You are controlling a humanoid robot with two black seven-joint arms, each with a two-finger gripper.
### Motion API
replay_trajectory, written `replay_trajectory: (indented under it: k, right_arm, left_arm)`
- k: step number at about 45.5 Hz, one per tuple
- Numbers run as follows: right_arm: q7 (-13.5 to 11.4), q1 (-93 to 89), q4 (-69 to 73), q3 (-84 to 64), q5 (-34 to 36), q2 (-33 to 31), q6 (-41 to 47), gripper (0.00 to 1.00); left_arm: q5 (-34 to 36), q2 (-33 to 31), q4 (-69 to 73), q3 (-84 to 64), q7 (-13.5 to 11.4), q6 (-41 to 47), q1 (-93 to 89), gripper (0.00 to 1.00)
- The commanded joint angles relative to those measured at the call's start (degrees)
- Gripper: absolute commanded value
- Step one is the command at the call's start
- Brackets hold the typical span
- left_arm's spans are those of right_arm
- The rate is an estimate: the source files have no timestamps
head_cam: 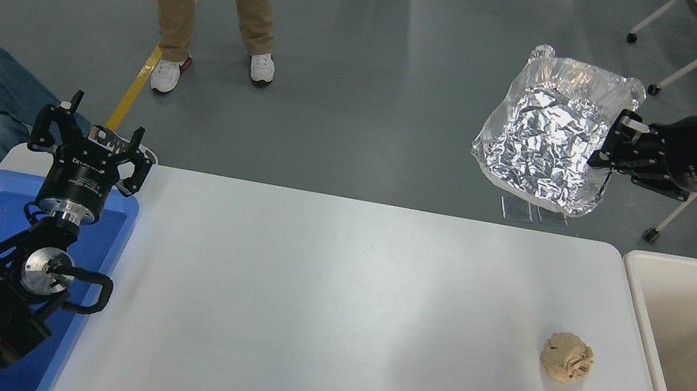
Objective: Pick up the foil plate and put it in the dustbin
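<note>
High above table, right pincer (611, 149) clamps foil plate (552, 141) edge

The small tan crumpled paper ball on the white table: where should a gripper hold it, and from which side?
Likely from straight above, closing across the middle of the small tan crumpled paper ball. It is roundish, has no handle, and lies alone on the white table with free space all around.
</note>
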Motion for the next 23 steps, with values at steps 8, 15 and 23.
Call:
replay_trajectory:
  k: [8,15,23]
  right_arm:
    - [-0.09,0.15,-5.37,-0.10,-2.77,-4.19,0.77,0.00]
    - [-0.09,-6.26,-15.12,0.08,-2.69,-5.16,0.69,0.00]
    - [-0.09,-19.70,-29.18,2.01,-1.72,-6.04,0.33,0.00]
  left_arm:
    - [-0.01,0.00,0.00,0.00,0.02,0.00,0.00,0.99]
    - [-0.01,0.00,0.09,0.00,0.02,0.00,0.00,0.99]
    - [-0.01,0.00,0.00,0.00,0.02,0.00,0.00,0.99]
